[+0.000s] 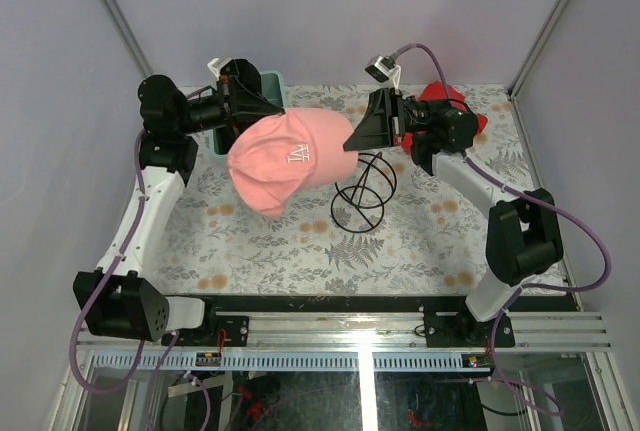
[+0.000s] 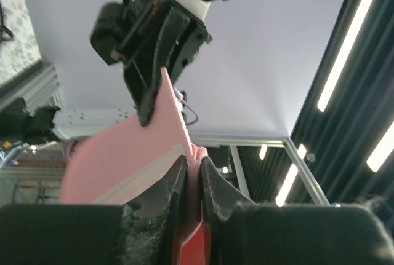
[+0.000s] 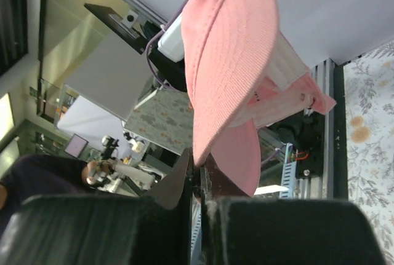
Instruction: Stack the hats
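A pink hat (image 1: 290, 159) was held aloft at centre frame, above the table (image 1: 420, 241), pinched at opposite edges by the left jaws and the right jaws. Were either thin grip loosened, it could be dropped beside the wire stand (image 1: 362, 191).

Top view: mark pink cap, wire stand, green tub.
pink cap (image 1: 290, 161), top external view, crown beside the white logo.
wire stand (image 1: 357, 194), top external view, wires near its middle.
green tub (image 1: 278, 86), top external view, far rim corner.
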{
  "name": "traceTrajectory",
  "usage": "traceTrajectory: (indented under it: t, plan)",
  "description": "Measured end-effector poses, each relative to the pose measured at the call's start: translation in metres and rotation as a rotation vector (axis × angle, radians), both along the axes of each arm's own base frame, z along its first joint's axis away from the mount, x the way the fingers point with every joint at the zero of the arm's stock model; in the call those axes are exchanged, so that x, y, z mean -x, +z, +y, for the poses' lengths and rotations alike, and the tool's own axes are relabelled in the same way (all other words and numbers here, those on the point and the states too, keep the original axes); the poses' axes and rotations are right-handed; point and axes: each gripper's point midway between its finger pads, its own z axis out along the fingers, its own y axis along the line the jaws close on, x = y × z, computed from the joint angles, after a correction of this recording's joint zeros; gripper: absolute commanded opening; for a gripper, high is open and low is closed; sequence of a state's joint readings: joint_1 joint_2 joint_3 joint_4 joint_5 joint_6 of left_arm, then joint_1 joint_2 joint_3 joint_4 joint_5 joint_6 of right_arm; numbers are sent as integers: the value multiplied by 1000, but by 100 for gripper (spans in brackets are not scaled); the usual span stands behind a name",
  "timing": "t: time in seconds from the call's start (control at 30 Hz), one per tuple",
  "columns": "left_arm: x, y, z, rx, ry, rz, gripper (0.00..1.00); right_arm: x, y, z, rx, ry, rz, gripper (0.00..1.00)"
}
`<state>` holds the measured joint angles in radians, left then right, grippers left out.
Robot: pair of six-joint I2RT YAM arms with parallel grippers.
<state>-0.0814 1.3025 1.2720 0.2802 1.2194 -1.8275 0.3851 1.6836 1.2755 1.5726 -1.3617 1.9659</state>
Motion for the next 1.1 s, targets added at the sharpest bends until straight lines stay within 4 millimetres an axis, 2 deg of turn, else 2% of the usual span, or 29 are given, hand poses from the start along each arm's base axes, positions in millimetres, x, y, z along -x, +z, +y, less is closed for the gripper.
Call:
traceTrajectory:
  t: [0.03, 0.1, 0.13, 0.2, 0.27, 0.4, 0.53, 0.63, 0.83, 0.97, 1.1]
  plan:
    - [-4, -3, 3, -7, 13, -11, 36, -1, 2, 0, -10, -7, 18, 0]
    - [-19, -10, 12, -22, 72, -22, 40, -4, 3, 0, -24, -22, 70, 0]
    - [-29, -15, 17, -28, 106, -17, 46, -6, 4, 0, -28, -28, 94, 0]
    - [-50, -28, 29, -45, 176, -1, 49, -13, 3, -5, -36, -55, 147, 0]
    - [-70, -42, 40, -63, 236, 28, 55, -23, 0, -14, -40, -97, 194, 0]
    - [-91, -67, 53, -113, 308, 54, 58, -36, -2, -39, -33, -185, 266, 0]
    - [-101, -88, 67, -181, 379, 57, 59, -41, -3, -65, -16, -285, 321, 0]
    - [-99, -106, 71, -212, 410, 70, 59, -40, -11, -74, 0, -335, 348, 0]
    - [-91, -145, 72, -264, 421, 135, 58, -48, -51, -87, 54, -408, 456, 0]
    - [-90, -154, 73, -287, 424, 138, 58, -58, -74, -93, 89, -460, 493, 0]
    - [-88, -156, 73, -298, 422, 123, 58, -65, -83, -96, 103, -492, 486, 0]
